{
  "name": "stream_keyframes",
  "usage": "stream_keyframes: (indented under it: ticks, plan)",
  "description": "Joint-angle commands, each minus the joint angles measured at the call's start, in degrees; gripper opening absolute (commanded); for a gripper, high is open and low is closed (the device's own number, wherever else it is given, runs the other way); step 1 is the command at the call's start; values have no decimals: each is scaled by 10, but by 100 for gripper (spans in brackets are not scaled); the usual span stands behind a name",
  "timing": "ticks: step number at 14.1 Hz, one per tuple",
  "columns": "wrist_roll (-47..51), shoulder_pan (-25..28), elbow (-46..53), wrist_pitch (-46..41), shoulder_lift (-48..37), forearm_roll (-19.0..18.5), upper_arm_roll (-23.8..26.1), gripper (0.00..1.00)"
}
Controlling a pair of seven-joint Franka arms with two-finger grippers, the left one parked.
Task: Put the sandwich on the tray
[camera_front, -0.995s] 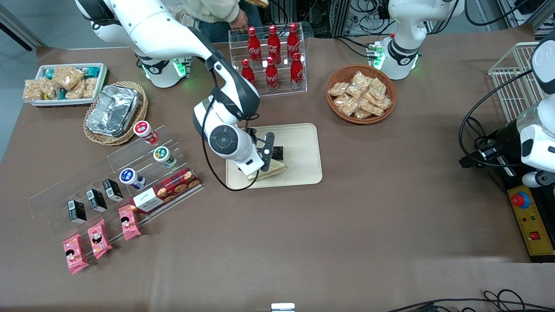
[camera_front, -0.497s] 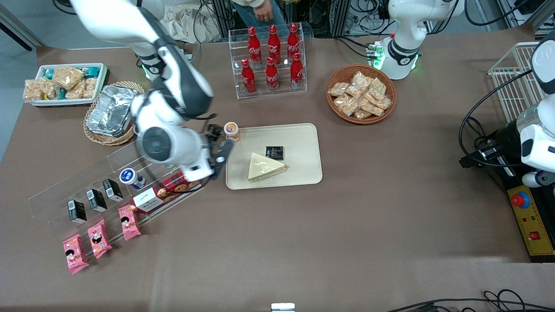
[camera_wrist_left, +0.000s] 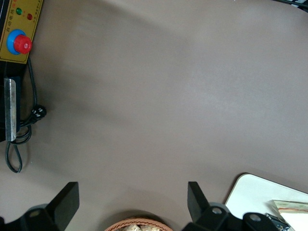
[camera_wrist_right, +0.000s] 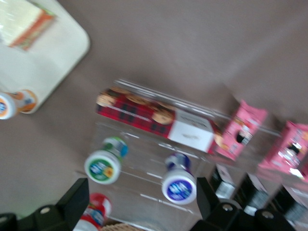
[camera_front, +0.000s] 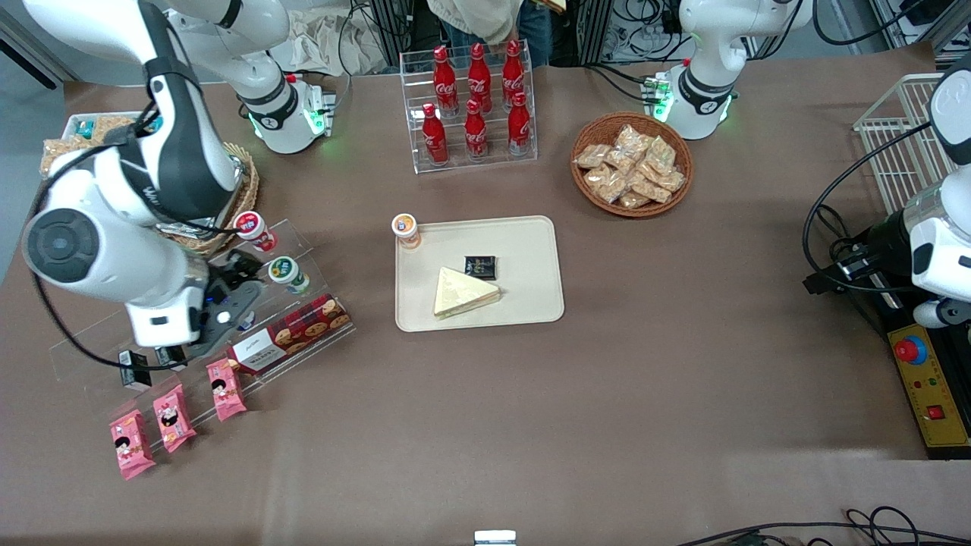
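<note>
One desk (camera_front: 531, 425) with a brown cover, carrying racks, baskets and snack goods. Sandwich (camera_front: 463, 292): triangular wedge in clear wrap, pale bread, red and green filling along one edge; lies flat on the cream tray (camera_front: 531, 243), toward the tray's nearer edge, beside a small black packet (camera_front: 480, 267). Pincer (camera_front: 231, 292): open, empty, above the clear stepped rack (camera_front: 303, 243) toward the working arm's end of the desk, well apart from the sandwich.

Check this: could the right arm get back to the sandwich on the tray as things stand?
Probably yes: the sandwich lies uncovered on the tray, and the open gripper hovers over the clear rack, nothing between.
</note>
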Motion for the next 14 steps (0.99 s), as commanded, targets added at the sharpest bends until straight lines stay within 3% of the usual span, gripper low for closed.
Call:
stream_keyframes:
  ticks: [1,5,9,14]
  plan:
    - [11,-42,30,-3,2,-16,1,99]
    - [12,-96,54,2,-5,-13,-5,99]
    - [34,-96,47,14,-33,45,-75,99]
    - [314,-96,35,-81,-85,43,-55,99]
